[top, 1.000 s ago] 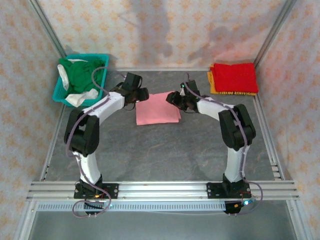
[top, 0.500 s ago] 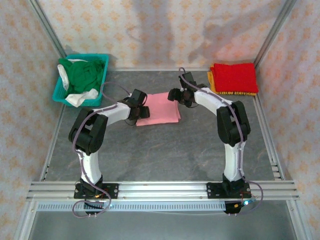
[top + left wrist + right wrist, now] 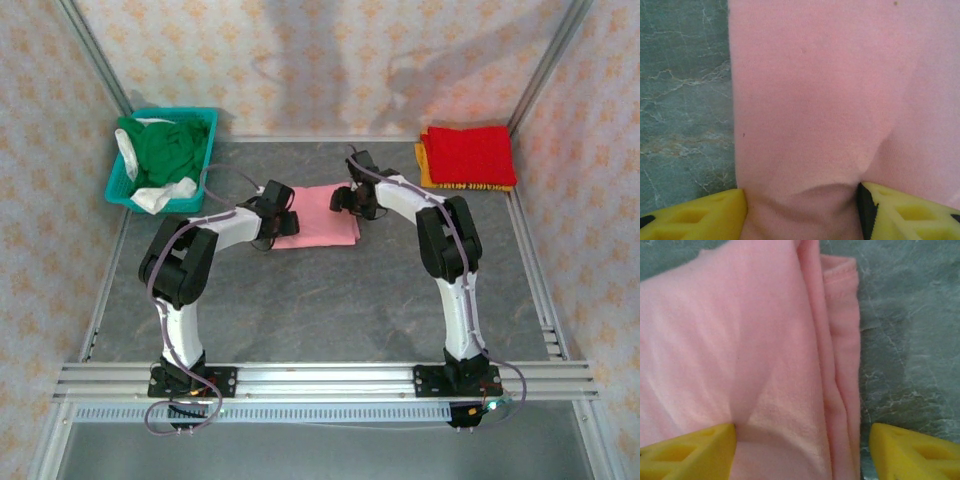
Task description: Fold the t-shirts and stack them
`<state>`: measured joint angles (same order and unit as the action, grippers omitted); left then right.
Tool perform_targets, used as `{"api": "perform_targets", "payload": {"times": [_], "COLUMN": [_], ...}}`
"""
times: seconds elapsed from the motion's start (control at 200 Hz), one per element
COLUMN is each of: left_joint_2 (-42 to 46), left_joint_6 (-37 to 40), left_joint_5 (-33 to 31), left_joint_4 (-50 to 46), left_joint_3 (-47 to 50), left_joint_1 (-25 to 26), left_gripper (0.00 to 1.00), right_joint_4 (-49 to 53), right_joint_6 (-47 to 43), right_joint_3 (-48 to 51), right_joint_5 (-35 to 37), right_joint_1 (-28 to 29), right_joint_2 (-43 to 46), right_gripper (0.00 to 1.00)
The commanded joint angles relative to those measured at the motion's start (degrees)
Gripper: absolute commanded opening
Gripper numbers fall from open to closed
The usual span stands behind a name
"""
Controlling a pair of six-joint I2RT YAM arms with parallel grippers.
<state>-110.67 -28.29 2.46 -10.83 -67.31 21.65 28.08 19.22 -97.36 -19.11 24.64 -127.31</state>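
Pink shirt (image 3: 320, 215): folded flat, mid-surface (image 3: 330, 300), slightly toward 12 o'clock.
My left fingers (image 3: 695, 217): part open at its 9 o'clock edge, cloth puckered between them.
My right fingers (image 3: 685, 452): apart, straddling its 2 o'clock corner, one on cloth, one over bare surface.
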Motion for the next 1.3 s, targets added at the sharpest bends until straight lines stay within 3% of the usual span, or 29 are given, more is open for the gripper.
{"api": "perform_targets", "payload": {"times": [0.0, 0.22, 0.485, 0.726, 0.921, 1.071, 1.296], "left_joint_2": [-2.25, -1.66, 0.86, 15.06, 31.32, 38.38, 40.74], "left_joint_6": [-0.71, -0.68, -1.82, -5.79, -5.57, -2.91, -0.78], "left_joint_5": [-0.61, -0.83, -1.58, -1.48, -4.67, -7.86, -4.93], "left_joint_4": [-0.86, -0.8, -0.86, 3.27, 6.46, 2.7, 1.17], "left_joint_3": [1.83, 2.17, 3.69, 11.32, 19.73, 21.06, 21.53], "left_joint_1": [-0.38, -0.38, -0.91, -0.84, -0.64, -0.65, -0.56], "left_gripper": [0.62, 0.62, 0.62, 0.65, 0.79, 0.83, 0.82], "right_joint_4": [-1.05, -3.2, -6.66, -6.96, -0.48, 6.41, 17.48], "right_joint_6": [0.44, 2.15, 3.17, -0.61, -7.19, -13.88, -23.59], "right_joint_3": [-1.13, -1.42, 1.13, 3.08, -1.82, -7.68, -21.44], "right_joint_5": [-2.24, -2.62, -4.51, -8.99, -6.88, -0.44, 9.68], "right_joint_1": [1.02, 1.55, 0.28, -4.29, -6.84, -8.2, -11.25], "right_joint_2": [-3.19, -4.35, -3.27, -1.11, -1.16, -0.52, -1.56], "right_gripper": [0.55, 0.23, 0.0, 0.0, 0.0, 0.0, 0.0]}}
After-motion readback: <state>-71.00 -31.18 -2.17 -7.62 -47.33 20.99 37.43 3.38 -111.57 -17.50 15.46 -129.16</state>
